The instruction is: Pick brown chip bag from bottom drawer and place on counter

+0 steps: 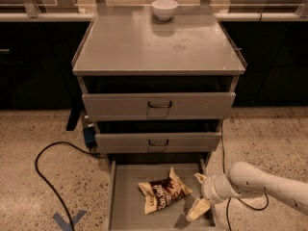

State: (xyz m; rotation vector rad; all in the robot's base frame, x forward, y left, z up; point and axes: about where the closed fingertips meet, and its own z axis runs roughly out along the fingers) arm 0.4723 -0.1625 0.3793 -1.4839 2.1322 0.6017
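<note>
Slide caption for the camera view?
Open gripper over the bottom drawer, beside the brown chip bag; white bowl on counter.

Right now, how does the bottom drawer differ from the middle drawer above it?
The bottom drawer is pulled far out, its floor in view; the middle drawer is nearly shut, showing only its front. The bottom drawer holds the brown chip bag, with the gripper open just right of it; the middle drawer's contents are hidden. The middle drawer shows a dark handle; the bottom drawer shows none. Both are grey metal.
</note>
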